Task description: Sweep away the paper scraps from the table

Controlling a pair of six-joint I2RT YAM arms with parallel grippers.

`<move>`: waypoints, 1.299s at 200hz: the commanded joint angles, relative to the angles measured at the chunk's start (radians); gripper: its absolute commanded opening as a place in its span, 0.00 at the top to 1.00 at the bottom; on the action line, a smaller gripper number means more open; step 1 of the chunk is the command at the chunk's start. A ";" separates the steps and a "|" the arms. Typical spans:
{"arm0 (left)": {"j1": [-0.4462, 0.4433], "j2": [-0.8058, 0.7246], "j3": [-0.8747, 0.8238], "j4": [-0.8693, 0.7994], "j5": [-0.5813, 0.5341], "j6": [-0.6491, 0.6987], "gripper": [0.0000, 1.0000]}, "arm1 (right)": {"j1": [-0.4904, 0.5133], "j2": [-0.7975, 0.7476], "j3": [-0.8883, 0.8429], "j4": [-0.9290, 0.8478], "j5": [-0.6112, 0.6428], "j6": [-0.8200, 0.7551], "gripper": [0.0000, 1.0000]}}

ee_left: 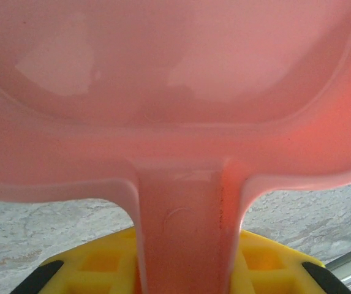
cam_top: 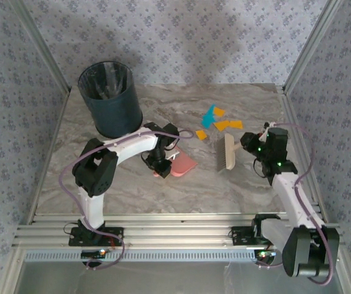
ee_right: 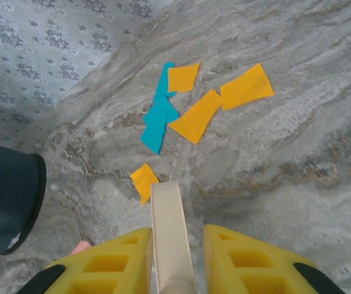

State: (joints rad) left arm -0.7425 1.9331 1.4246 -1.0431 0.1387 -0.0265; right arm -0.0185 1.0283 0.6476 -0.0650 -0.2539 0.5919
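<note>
Teal and orange paper scraps [cam_top: 215, 120] lie in a loose cluster on the grey-beige marble-patterned table [cam_top: 101, 184], toward its far side and right of the dark round bin [cam_top: 109, 98] — none looks gathered yet. The right gripper [ee_right: 175, 263] is clenched on the pale handle of a flat brush [cam_top: 228, 153], whose bristle head sits just on the near side of the scraps. The left gripper [ee_left: 184, 269] grasps the stem of a pink plastic dustpan [ee_left: 175, 92], which is left of the brush and short of the pile, its pan looking bare. By my judgement both tools are in hand, but the sweeping itself — and any tipping into the bin — is all left to do.
</note>
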 commanded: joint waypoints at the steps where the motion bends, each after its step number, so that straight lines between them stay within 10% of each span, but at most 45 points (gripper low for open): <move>1: -0.007 0.006 -0.010 -0.023 0.000 0.006 1.00 | -0.004 0.067 0.092 0.143 -0.044 0.029 1.00; 94: -0.009 0.003 -0.020 -0.017 -0.008 0.001 1.00 | -0.014 0.505 0.400 0.341 -0.020 0.167 1.00; 260: -0.009 0.003 -0.031 -0.013 -0.010 0.010 1.00 | 0.041 0.988 0.880 0.119 0.179 0.333 1.00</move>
State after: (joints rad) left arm -0.7425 1.9331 1.4033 -1.0306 0.1383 -0.0265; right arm 0.0135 1.9888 1.4677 0.1272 -0.1318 0.8986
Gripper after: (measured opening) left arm 0.274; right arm 0.254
